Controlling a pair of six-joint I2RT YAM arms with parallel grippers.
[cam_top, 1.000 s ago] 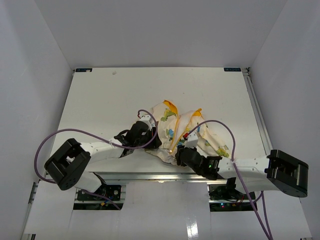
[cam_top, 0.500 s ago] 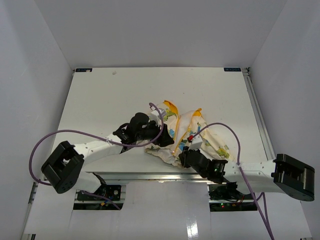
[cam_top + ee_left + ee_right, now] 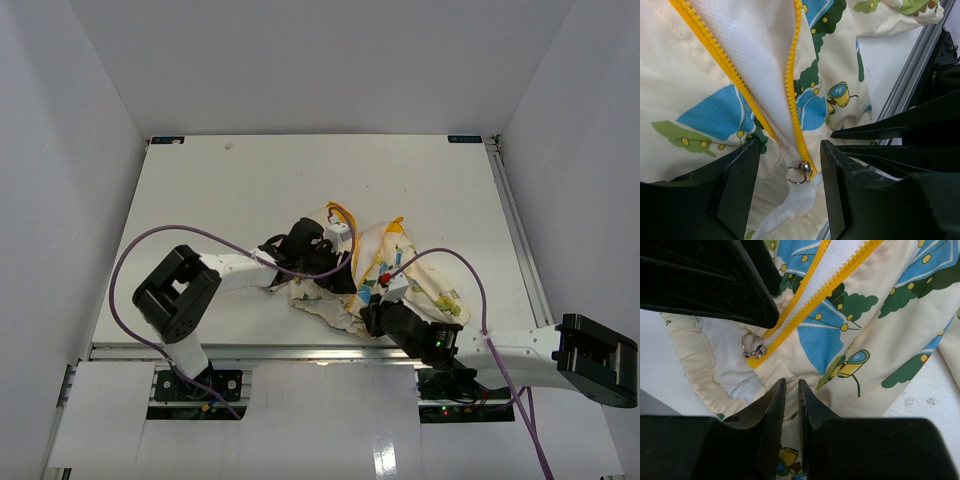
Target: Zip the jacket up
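Observation:
The jacket, cream with green, blue and yellow figures, lies crumpled near the table's front edge, its yellow zipper open. My left gripper is open and hangs just over the jacket's lower front. In the left wrist view the left gripper straddles the silver zipper slider at the bottom of the yellow teeth without touching it. My right gripper is at the bottom hem. In the right wrist view it is shut on the hem fabric, just right of the slider.
The table's metal front rail runs just below the jacket. Purple cables loop over both arms. The two grippers are very close, and the left one's dark fingers fill the upper left of the right wrist view. White walls surround the table.
My left arm has swung right and reached out over the jacket, ending above the zipper's bottom end. My right gripper has stayed on the hem, with the jacket pulled slightly.

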